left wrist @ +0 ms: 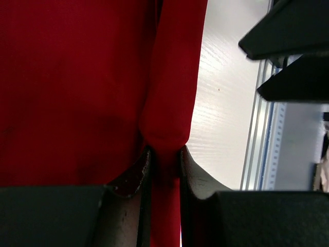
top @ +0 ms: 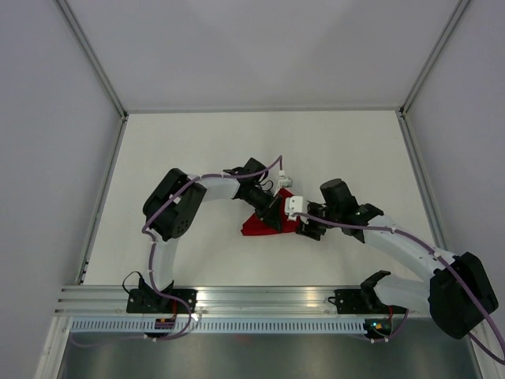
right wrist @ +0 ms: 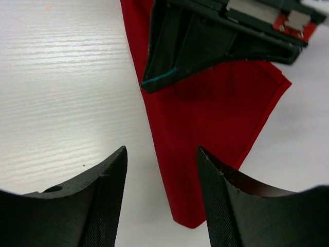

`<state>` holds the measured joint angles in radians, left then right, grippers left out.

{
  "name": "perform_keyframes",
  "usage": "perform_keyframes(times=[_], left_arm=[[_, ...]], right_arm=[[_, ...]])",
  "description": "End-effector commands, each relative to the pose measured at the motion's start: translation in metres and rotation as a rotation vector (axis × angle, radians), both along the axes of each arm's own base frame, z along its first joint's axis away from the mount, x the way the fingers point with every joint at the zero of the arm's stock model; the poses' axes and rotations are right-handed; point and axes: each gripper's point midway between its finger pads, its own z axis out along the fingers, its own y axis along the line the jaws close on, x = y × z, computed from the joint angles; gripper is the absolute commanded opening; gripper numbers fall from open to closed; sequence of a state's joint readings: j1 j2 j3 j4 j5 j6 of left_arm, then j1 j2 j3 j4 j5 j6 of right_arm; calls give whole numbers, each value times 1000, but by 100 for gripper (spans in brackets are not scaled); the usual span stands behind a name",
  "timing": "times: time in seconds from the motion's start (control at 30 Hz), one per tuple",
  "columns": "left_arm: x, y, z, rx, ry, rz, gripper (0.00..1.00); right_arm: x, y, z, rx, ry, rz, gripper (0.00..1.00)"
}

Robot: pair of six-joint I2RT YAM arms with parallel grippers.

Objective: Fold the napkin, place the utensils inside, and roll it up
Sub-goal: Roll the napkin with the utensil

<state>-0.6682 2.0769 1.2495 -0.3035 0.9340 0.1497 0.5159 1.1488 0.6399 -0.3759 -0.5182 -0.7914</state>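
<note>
The left end effector (left wrist: 165, 154) pinches the napkin (left wrist: 72, 87).

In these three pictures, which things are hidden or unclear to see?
- Utensils: seen in no view; whether the napkin wraps them cannot be told.
- Top external: both arms cover part of the napkin, so its fold shape is unclear.
- Left wrist: the napkin fills the left part of the picture and runs past its edges; layers pinched by the left end effector are uncountable.
- Right wrist: the left end effector hides the napkin's upper part.
</note>
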Motion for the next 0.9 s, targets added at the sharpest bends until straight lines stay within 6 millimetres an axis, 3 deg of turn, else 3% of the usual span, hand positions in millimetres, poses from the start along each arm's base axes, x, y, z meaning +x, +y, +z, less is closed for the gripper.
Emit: perform_keyframes(times=[0.0, 0.17, 0.43, 0.57, 0.73, 0.8, 0.87], left_arm=[[-32, 36, -52, 246, 171, 22, 2], [-31, 38, -53, 260, 164, 25, 2], [-28, 38, -54, 265, 162, 30, 2], [-27, 37, -54, 265, 163, 32, 2], [-24, 37, -52, 262, 160, 38, 3], [-23, 37, -52, 259, 165, 39, 4], [-23, 36, -50, 252, 167, 41, 4]], right_arm=[[16, 18, 5, -12, -157, 25, 62], [1, 36, -16, -77, -239, 77, 64], [-2, 53, -31, -127, -267, 99, 64], [-4, 55, -41, -154, -242, 112, 55], [-7, 53, -49, -175, -221, 117, 53], [-7, 51, -53, -186, -216, 111, 48], [-6, 50, -54, -191, -212, 106, 36]])
